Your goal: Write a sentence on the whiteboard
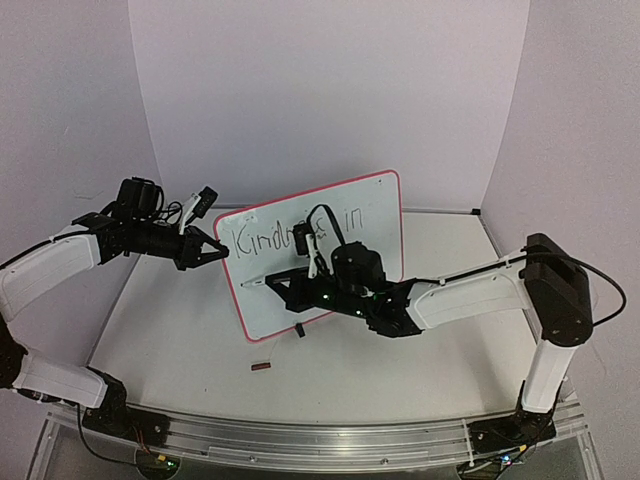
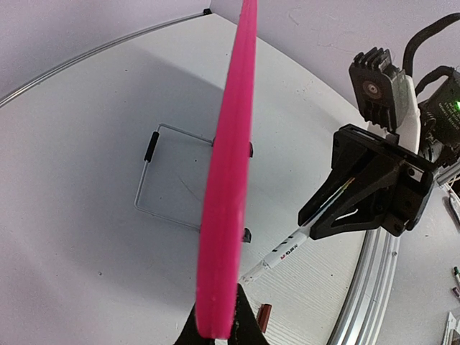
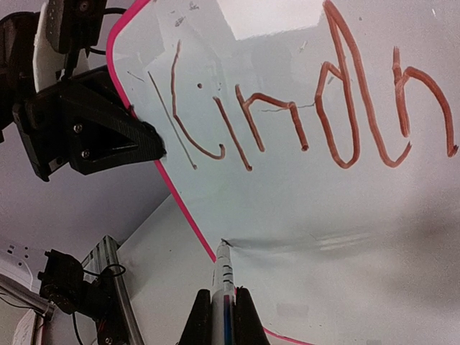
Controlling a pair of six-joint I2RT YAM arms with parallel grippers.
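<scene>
White desk [image 1: 180,340], white walls: the whiteboard [image 1: 370,215] stands upright mid-desk, the sentence [image 1: 262,238] "Kindness in" across its top. The left hand [image 1: 218,250] clamps its left rim; the right hand [image 3: 223,316] grips a marker [image 3: 223,266], tip at the board's lower left.

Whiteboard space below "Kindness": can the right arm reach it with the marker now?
Probably yes. The right claw, shut on the marker, has its tip right at that blank area with nothing between; the left claw grips only the left rim of the whiteboard, clear of the face.

Top view looks down from behind; left wrist sees the whiteboard [image 2: 228,180] edge-on, right wrist faces it closely.
</scene>
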